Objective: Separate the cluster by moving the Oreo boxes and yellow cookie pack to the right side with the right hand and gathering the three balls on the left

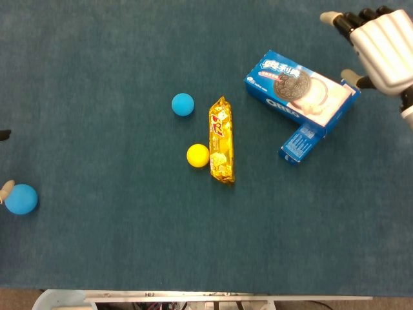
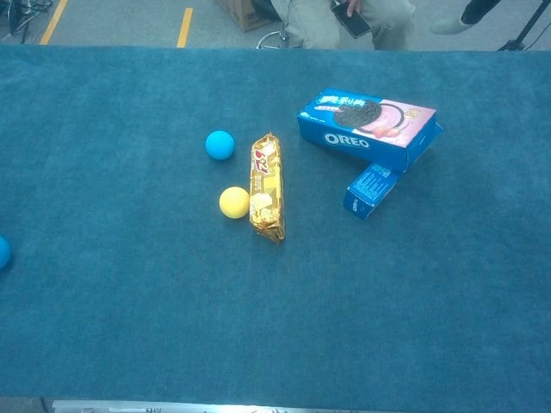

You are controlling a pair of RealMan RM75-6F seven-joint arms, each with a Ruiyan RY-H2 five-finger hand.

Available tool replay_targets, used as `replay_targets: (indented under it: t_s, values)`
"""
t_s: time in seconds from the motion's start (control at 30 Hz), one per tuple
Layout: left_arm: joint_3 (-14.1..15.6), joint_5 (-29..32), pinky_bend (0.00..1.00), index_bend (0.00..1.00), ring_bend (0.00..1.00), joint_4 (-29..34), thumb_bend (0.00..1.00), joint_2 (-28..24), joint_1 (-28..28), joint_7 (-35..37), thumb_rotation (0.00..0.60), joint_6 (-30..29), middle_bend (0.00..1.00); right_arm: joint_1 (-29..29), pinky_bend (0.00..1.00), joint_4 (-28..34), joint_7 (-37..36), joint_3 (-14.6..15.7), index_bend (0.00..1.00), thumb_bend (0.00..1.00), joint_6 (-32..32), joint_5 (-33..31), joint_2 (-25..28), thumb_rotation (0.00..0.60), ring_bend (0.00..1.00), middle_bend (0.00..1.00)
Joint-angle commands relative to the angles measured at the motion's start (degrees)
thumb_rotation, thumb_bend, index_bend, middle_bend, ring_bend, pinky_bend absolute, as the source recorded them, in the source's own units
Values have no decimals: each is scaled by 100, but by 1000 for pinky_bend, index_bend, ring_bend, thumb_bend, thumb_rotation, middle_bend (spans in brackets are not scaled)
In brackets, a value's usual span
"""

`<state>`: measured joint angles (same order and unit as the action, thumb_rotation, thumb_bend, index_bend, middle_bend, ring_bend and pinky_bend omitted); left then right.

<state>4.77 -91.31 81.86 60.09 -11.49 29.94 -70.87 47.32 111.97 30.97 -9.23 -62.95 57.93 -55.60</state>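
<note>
At the far right, the right hand (image 1: 382, 44) hovers with fingers apart, holding nothing, just beyond the big Oreo box (image 1: 301, 92), whose near end leans on the small box (image 1: 301, 143). The yellow pack (image 1: 221, 140) touches the yellow ball (image 1: 197, 155); a blue ball (image 1: 182, 104) sits nearby. At the left edge, the left hand (image 1: 5, 188) barely shows beside another blue ball (image 1: 21, 199); its grip cannot be told.

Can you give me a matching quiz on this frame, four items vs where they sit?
Items:
1. yellow ball
2. small Oreo box
3. yellow pack
4. right hand

Places:
A. top right corner of the head view, open, holding nothing
B. touching the pack's left side
C. between the two central balls and the Oreo boxes
D. tucked against the big Oreo box

Pairs: 1-B, 2-D, 3-C, 4-A
</note>
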Motion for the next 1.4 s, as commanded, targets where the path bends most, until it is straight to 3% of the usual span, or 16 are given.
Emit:
replay_targets:
  t_s: [0.03, 0.37, 0.6, 0.83, 1.0, 1.4]
  values:
    - [64, -125, 360, 95, 219, 74, 333, -172, -84, -200, 600, 54, 161, -55, 476, 25, -21, 5, 239, 139, -4, 65, 43, 600, 420, 428]
    - [274, -303, 207, 68, 91, 567, 331, -800, -363, -1127, 600, 542, 79, -232, 476, 62, -140, 12, 239, 139, 5, 251, 140, 600, 420, 429]
    - [350, -270, 195, 65, 84, 868, 331, -944, -451, -1680, 600, 793, 57, -405, 476, 175, -174, 73, 239, 138, -49, 485, 248, 600, 420, 429]
    - [435, -176, 188, 40, 83, 929, 321, -920, -451, -2291, 600, 1003, 26, -502, 476, 133, -203, 69, 239, 139, -17, 521, 285, 600, 420, 429]
    - [487, -74, 182, 0, 76, 1004, 216, -912, -385, -2562, 600, 1042, 0, -539, 476, 126, -211, 60, 239, 139, 16, 538, 274, 600, 420, 429]
    - [516, 99, 182, 36, 86, 768, 173, -425, -286, -2850, 600, 1147, 55, -600, 476, 124, -172, 25, 239, 139, 66, 540, 257, 600, 420, 429]
